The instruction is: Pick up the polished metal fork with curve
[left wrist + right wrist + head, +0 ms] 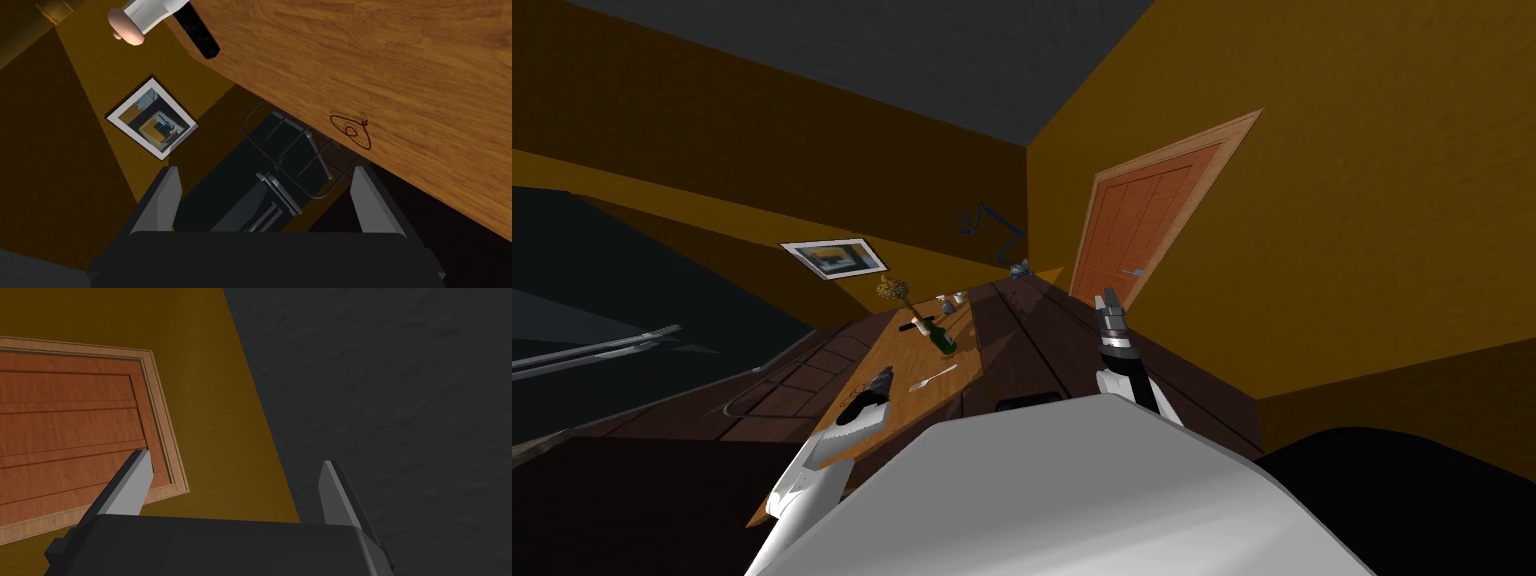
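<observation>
Head view first: the fork (933,378) lies flat on the wooden table (900,348), pale metal against the warm wood. It is about midway along the tabletop and closer to the right long edge than to the left. Beyond it, toward the table's far end, is a green bottle (943,339) with a white item beside it. Past that are a dried flower bunch (892,290) and a couple of small pale items (952,297) that I can't make out.

My left gripper (878,383) hangs over the table just beside the fork, on the side of the left long edge, and it is not touching the fork. Through the left wrist camera its two fingers (162,200) stand wide apart with nothing between them. The table's edge runs slantwise past the fingertips, and the wood near that edge carries a dark beaded chain (351,131). A white item with a pinkish rounded end shows at the top left, well away from the fingers. Off the edge and lower down I see a dark wire-framed piece of furniture (292,165) — I can't tell what kind. A framed picture (151,119) hangs on the ochre wall.

My right gripper (1109,303) is held up off the table's right long edge, well apart from the fork. Its fingers are spread too and hold nothing.
</observation>
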`<state>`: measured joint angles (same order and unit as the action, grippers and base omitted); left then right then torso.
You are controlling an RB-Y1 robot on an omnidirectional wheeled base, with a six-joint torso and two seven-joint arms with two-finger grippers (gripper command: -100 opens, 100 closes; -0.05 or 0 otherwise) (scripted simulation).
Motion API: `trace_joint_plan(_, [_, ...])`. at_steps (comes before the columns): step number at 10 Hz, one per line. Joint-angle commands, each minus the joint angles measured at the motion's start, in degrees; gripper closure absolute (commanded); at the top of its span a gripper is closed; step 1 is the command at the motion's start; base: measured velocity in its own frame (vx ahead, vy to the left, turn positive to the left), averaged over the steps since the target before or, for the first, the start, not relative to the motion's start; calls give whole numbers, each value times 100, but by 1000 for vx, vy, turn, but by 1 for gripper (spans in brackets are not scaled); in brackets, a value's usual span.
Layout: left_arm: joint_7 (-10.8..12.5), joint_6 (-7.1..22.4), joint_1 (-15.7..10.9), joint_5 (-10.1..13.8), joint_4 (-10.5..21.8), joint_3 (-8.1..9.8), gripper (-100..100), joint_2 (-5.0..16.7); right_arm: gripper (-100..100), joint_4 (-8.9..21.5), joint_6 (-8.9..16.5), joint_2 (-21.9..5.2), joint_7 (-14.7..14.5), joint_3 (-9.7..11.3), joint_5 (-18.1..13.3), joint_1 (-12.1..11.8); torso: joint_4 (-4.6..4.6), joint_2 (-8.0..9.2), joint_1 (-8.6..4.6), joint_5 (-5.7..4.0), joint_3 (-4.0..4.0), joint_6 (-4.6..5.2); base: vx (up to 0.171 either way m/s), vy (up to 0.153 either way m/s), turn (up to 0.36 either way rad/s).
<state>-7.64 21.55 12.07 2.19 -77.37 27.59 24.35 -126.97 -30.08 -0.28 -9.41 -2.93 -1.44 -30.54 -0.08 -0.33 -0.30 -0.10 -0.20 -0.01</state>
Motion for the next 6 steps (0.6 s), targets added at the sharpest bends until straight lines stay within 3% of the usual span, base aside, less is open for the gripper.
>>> trace_joint_plan(1, [-31, 135, -70, -18, 286, 45, -100, 0, 0, 0, 0, 0, 0, 0, 0, 0, 0, 0, 0, 0, 0, 0, 105, -53, -12])
trace_joint_plan(2, [-83, 364, -218, 17, 483, 105, -100, 91, 0, 0, 0, 0, 0, 0, 0, 0, -1, 3, 11, 3, 1, -1, 112, -68, -35])
trace_joint_plan(4, [-83, 364, -218, 17, 745, 105, -100, 91, 0, 0, 0, 0, 0, 0, 0, 0, 0, 10, 10, 2, 4, -2, 54, -42, -2])
trace_joint_plan(5, [-137, 586, -367, 53, 896, 153, -100, 183, 0, 0, 0, -1, 0, -1, 0, 1, 4, 29, 22, 5, 15, -3, 62, -37, -29])
trace_joint_plan(6, [-137, 586, -367, 53, 1061, 153, -100, 183, 0, 0, 0, 0, 0, 0, 0, 1, 5, 22, 19, 4, 12, 0, 68, -38, -17])
